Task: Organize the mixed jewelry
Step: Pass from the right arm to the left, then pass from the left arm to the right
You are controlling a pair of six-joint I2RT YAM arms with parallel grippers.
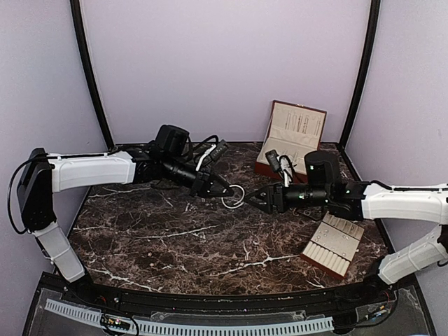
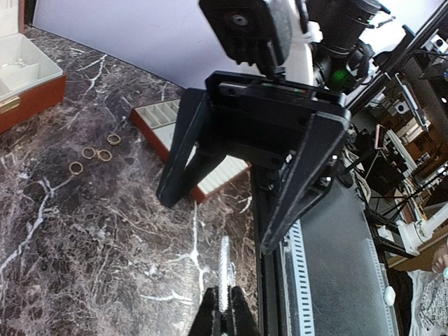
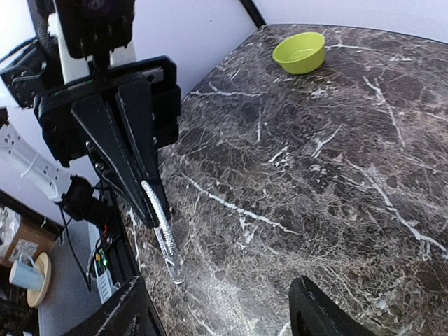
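Observation:
My left gripper is shut on a thin silvery hoop and holds it well above the marble near the table's middle. In the left wrist view the hoop stands edge-on out of my closed fingertips. My right gripper faces it from the right, open, with its fingers spread just short of the hoop. In the right wrist view the hoop hangs from the left gripper's tips ahead of my right gripper. Several small rings lie loose on the marble.
An open red-brown jewelry box stands at the back right. A beige slotted tray lies at the front right, under the right arm. A lime-green bowl sits far off on the marble tabletop.

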